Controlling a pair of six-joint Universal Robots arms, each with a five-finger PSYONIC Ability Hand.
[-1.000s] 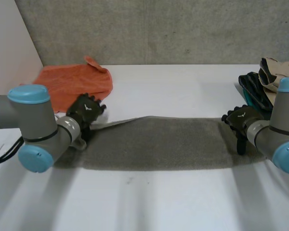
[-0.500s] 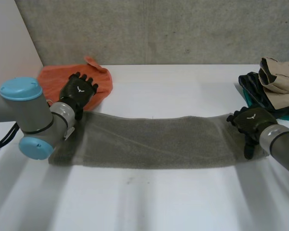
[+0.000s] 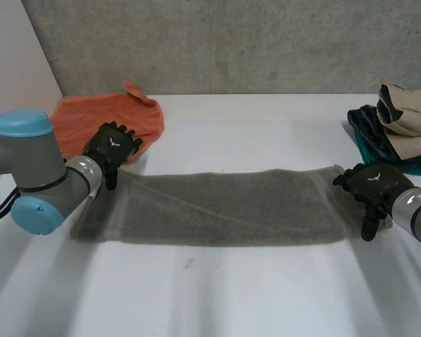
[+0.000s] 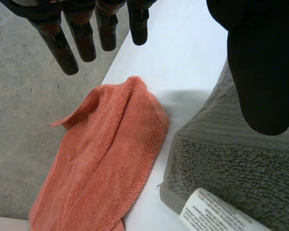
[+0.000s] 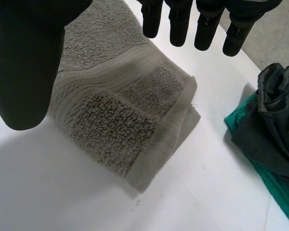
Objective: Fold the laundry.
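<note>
A grey towel [image 3: 224, 207] lies folded into a long strip across the table's middle. My left hand [image 3: 111, 149] hovers at its left end, fingers [image 4: 70, 45] straight and apart from the thumb, holding nothing; the towel's corner [image 4: 216, 168] with its white label [image 4: 216, 214] lies under the thumb. My right hand [image 3: 373, 187] stands at the towel's right end, open, fingers [image 5: 202, 24] straight above the folded corner [image 5: 135, 125]. An orange towel [image 3: 105, 119] lies rumpled behind the left hand and shows past that hand's fingertips [image 4: 103, 159].
A pile of laundry sits at the table's right edge: dark cloth [image 3: 368, 130], a beige piece [image 3: 407, 109] and teal cloth [image 5: 274, 178]. A concrete wall [image 3: 231, 42] closes the back. Bare white table [image 3: 217, 288] stretches in front of the grey towel.
Both hands have drawn outward; the left hand moved back toward the orange towel. The towel now lies flat, spread wider.
</note>
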